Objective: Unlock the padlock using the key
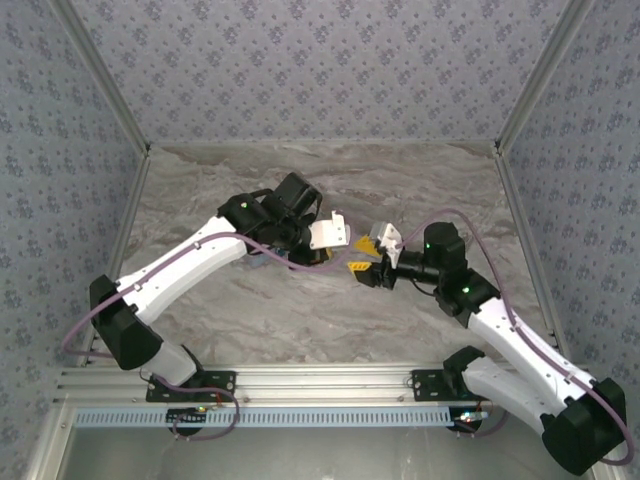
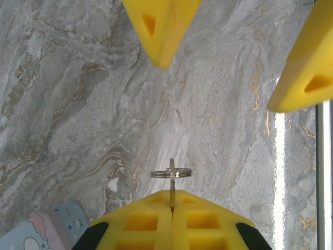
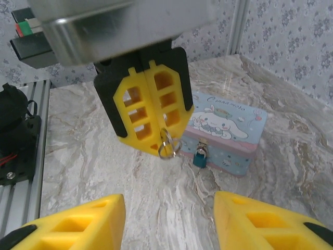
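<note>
My left gripper [image 2: 171, 200] is shut on the key [image 2: 171, 183], a thin metal strip sticking out past its yellow fingertips with a wire ring [image 2: 171, 173] through its end. The right wrist view shows that same left gripper [image 3: 158, 148] facing the camera, key ring [image 3: 167, 148] dangling at its tip. The small teal padlock [image 3: 200, 158] hangs on the front of the pale-blue cartoon tin [image 3: 229, 130], just right of the key. My right gripper [image 3: 169, 200] is open, nothing between its fingers, a short way in front of the key. From above, both grippers [image 1: 360, 252] meet mid-table.
The tin's corner [image 2: 47, 232] lies below left of my left fingers. The right gripper's yellow fingers [image 2: 161, 31] hang ahead of the key. Bare marble table [image 1: 300, 320] spreads around. An aluminium rail [image 3: 21, 156] runs along the near edge; patterned walls enclose the table.
</note>
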Tool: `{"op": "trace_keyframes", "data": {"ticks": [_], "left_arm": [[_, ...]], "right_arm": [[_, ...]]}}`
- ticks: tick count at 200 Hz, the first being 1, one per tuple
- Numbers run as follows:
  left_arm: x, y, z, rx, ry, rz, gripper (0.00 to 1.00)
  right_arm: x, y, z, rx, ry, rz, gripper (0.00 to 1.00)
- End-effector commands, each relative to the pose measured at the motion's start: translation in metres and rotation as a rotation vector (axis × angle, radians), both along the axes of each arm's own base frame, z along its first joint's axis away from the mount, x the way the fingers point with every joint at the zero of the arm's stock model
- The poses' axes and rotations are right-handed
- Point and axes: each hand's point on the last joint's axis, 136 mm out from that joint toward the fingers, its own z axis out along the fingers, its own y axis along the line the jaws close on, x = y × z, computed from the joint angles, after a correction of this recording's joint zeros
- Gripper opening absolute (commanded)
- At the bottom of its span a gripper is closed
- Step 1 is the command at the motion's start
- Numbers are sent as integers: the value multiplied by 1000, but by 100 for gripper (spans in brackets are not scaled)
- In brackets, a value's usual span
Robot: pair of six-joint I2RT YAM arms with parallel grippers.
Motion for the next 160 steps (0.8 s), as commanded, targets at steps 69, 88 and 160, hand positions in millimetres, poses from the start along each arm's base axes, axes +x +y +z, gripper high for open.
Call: {"op": "trace_keyframes", "data": {"ticks": [69,88,160], "left_arm": [[4,-5,3,11,-24,-25,0],[4,-5,4,10,-25,-25,0],[5,-4,3,15,-30,-26,0]], "right_arm": [[10,24,1,58,-48,-1,38],[12,28,1,59,-45,-1,35],[18,32,-1,59,-38,-17,19]]}}
